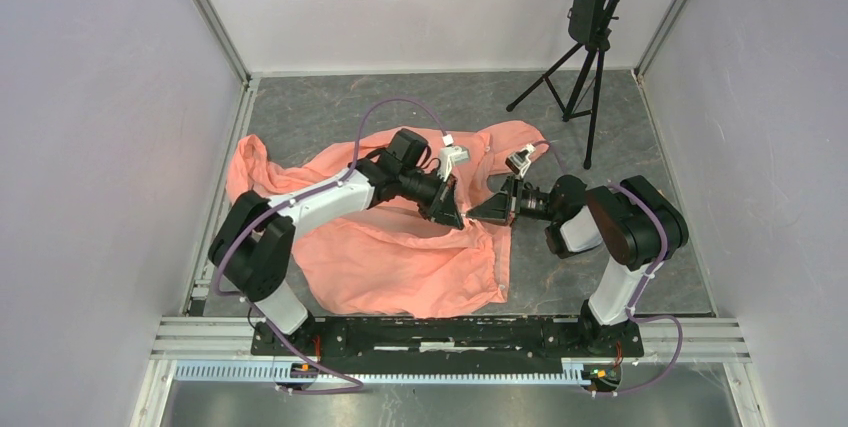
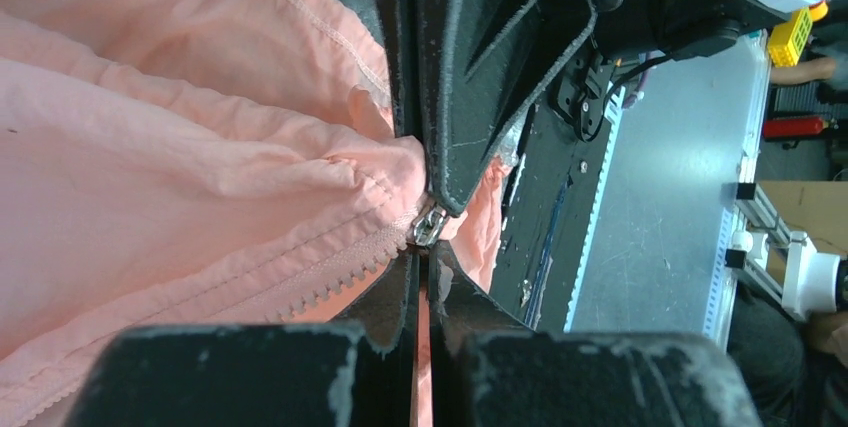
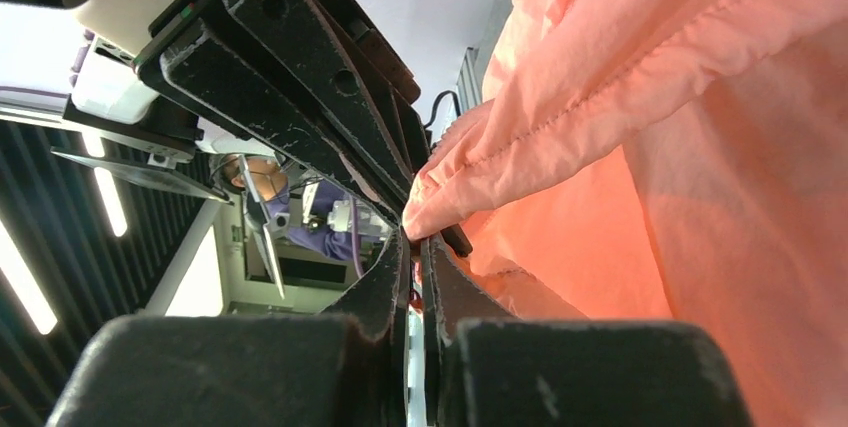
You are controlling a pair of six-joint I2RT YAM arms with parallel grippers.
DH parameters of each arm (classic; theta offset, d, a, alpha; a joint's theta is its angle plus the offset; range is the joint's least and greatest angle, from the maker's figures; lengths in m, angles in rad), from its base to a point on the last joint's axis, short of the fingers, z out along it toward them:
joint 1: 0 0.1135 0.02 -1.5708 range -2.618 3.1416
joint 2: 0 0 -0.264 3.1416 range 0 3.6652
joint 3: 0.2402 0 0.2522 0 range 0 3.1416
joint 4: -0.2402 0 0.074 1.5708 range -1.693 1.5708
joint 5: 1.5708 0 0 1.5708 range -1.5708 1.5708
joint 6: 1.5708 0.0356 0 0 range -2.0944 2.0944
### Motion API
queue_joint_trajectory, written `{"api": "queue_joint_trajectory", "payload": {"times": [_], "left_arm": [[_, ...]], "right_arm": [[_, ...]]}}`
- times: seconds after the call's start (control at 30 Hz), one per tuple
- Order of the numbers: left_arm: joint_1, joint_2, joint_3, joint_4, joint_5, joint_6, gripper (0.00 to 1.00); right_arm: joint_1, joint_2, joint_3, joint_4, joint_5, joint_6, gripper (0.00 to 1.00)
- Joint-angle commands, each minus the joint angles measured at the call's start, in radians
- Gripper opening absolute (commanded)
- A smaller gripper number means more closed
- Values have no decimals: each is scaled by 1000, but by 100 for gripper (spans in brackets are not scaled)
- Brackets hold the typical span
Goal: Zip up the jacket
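TOP: salmon-pink thin hooded jacket spread on grey table; left gripper and right gripper meet tip to tip on its front edge | LEFT WRIST: left jaws clamped on pull of silver metal zipper slider; right jaws closed on fabric beside slider; open teeth trail left of slider | RIGHT WRIST: fabric fold at closed tips, slider hidden | NEXT (judged): left draws slider along teeth, right holds fabric; no container visible

Salmon-pink jacket, thin, v. wrinkly fabric, lies crumpled and spread on the table, mid-left. One part trails to far left, another to mid-right. Its right edge is bunched up nr centre. Pale zip teeth run along a stitched seam to a small metal slider; can't tell how far it's zipped
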Motion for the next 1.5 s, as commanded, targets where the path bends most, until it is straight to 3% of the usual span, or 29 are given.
{"api": "queue_joint_trajectory", "payload": {"times": [0.0, 0.17, 0.5, 0.8, 1.17, 1.27, 1.47], "left_arm": [[-5, 48, 5, 191, -53, -73, 2], [-4, 154, 71, 178, 15, -59, 2], [3, 329, 283, 17, 21, 89, 2], [18, 575, 600, -268, 81, 204, 2], [44, 605, 606, -238, 116, 220, 2], [50, 617, 613, -238, 128, 216, 2], [57, 624, 619, -233, 130, 204, 2]], "right_arm": [[22, -25, 5, 289, -39, -95, 7], [1, -40, 12, 88, -20, -265, 12], [-10, -30, 153, -496, 36, -660, 16], [-34, 48, 224, -492, 67, -648, 29], [-97, 9, 143, -482, 120, -675, 50], [-116, -50, 93, -493, 127, -696, 53], [-166, -164, 30, -671, 157, -838, 54]]}}
